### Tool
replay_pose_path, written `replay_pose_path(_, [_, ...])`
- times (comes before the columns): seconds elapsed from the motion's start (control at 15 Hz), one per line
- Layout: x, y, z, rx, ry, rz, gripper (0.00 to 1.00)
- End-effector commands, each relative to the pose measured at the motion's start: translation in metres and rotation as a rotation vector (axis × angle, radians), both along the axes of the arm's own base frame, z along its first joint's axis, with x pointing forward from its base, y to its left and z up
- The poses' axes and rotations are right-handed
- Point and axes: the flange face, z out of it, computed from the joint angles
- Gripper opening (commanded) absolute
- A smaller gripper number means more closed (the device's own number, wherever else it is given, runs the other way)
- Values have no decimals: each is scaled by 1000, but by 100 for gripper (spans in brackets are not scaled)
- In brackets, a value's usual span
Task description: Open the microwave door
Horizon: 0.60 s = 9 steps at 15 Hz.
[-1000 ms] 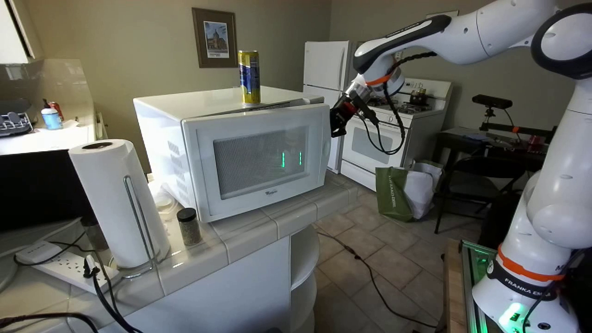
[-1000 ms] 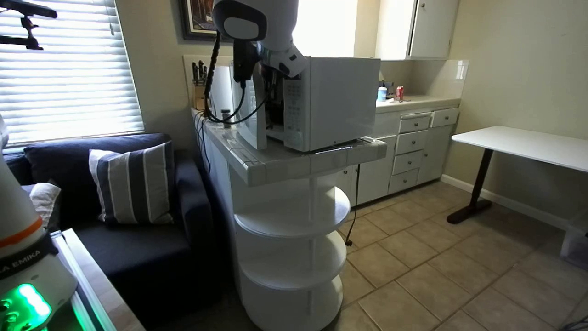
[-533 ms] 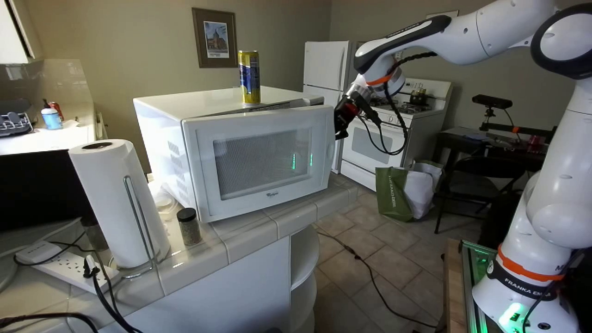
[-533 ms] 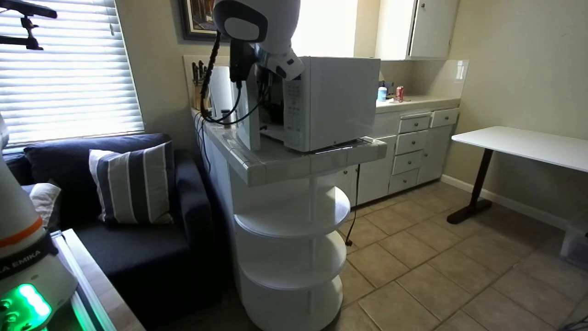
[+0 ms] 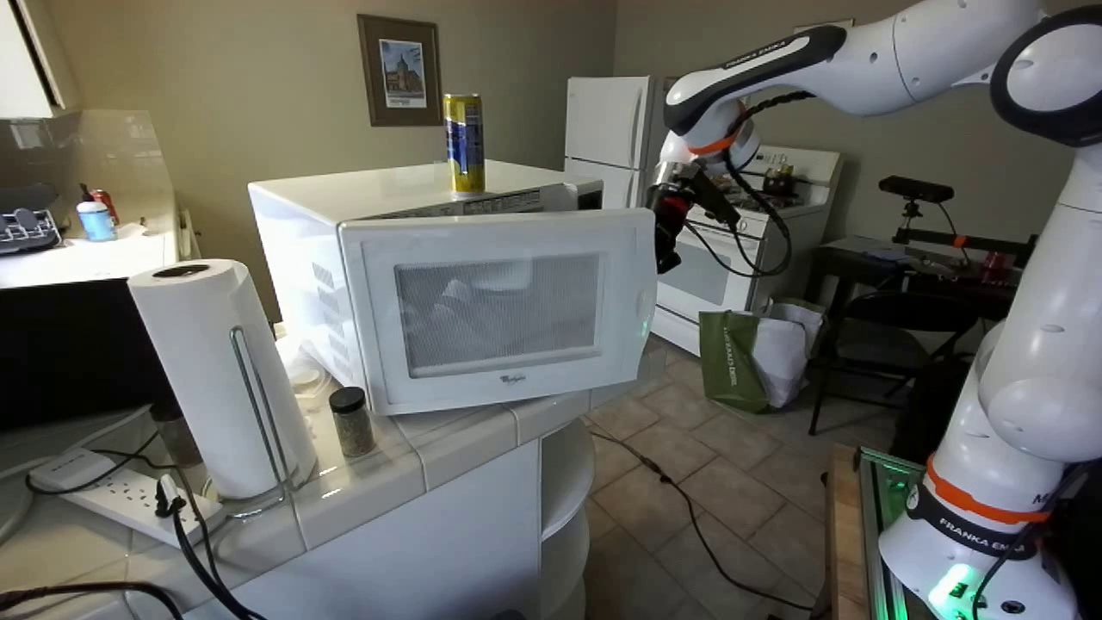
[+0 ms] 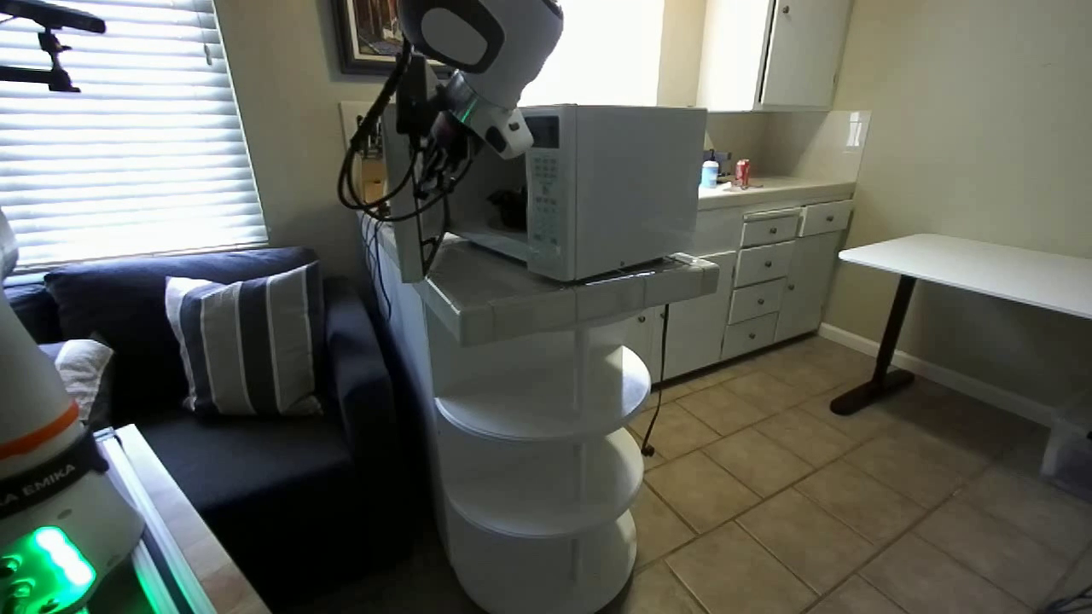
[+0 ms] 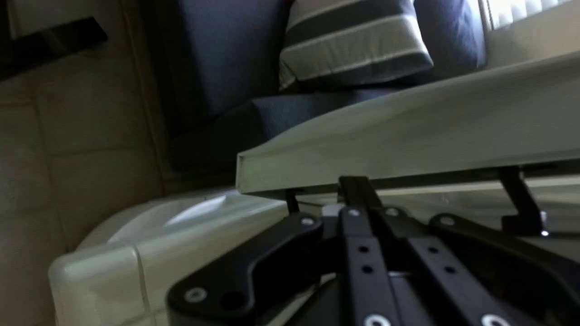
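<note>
The opening itself is in hand and looks well along; the microwave door (image 5: 504, 310) stands swung out from the microwave body (image 6: 636, 192), hinge side at centre left of an exterior view, free edge right of centre; the pincer (image 7: 360, 186), just below the middle of the wrist view, has its two halves together with nothing between them, on the door's inner side, touching or not I cannot tell; a push from within, I judge; the next move seems to call for more push along the door's arc, outward from the body; a dark hook (image 7: 521, 203) juts from the inner face at right of the wrist view and might snag the pincer; the door's free edge, left of centre in an exterior view, appears to come to the rim of the desk (image 6: 529, 319) or over it; beyond lies tiled floor (image 5: 637, 534), and the room toward the robot base (image 5: 973, 542) at lower right looks ample for the swing; the tighter side is lower left, where the spice jar (image 5: 351, 424) stands near the hinge corner and a very wide swing could brush it.
</note>
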Motion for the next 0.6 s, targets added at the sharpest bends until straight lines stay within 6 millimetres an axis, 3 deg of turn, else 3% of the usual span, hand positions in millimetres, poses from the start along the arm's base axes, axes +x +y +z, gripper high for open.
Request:
replay_pose_path(0.0, [-23,4,12,55,76,162,0])
replay_pose_path(0.27, [-31,10,26,26,103,198,0])
replay_pose_path(0.53, [-41,35,65,-134,12,256,0])
